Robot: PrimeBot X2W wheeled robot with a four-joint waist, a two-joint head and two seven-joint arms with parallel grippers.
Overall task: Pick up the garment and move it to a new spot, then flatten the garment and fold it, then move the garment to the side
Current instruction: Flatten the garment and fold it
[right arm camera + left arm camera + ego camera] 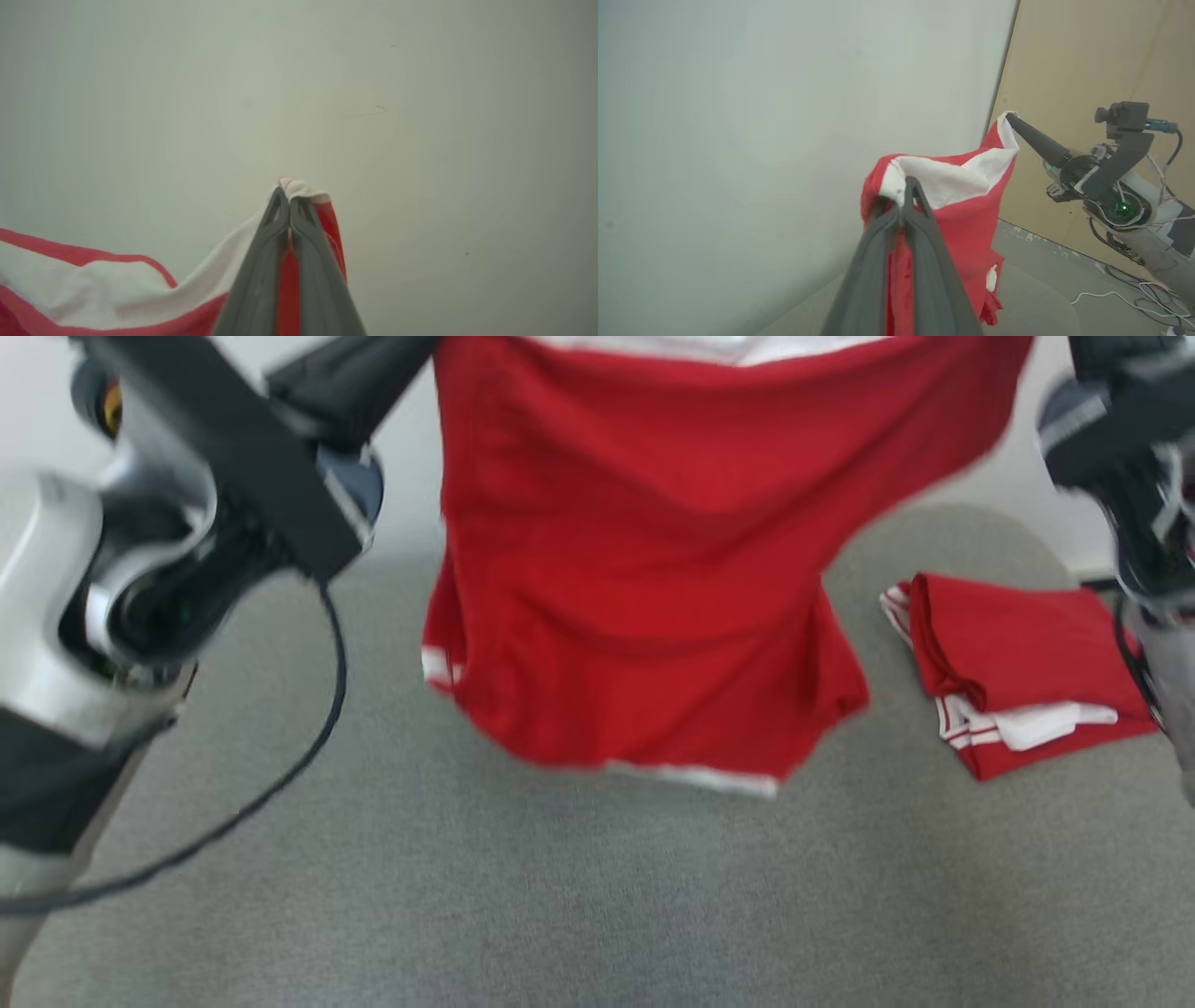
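The garment (pixel 644 569) is red with white trim and hangs spread in the air above the grey table (pixel 560 896), its lower hem just clear of the surface. My left gripper (pixel 903 189) is shut on one upper corner of the garment (pixel 957 210). In the same view my right gripper (pixel 1011 119) pinches the other upper corner. From the right wrist, my right gripper (pixel 287 193) is shut on the white-trimmed edge of the garment (pixel 117 298). Both arms are raised at the head view's top corners, their fingertips above that view's upper edge.
A second red garment (pixel 1018 672), folded, lies on the table at the right. A black cable (pixel 308 756) loops down from my left arm. A pale wall (pixel 784 116) stands behind, with a tan board (pixel 1087 70) and floor cables (pixel 1134 289) beyond.
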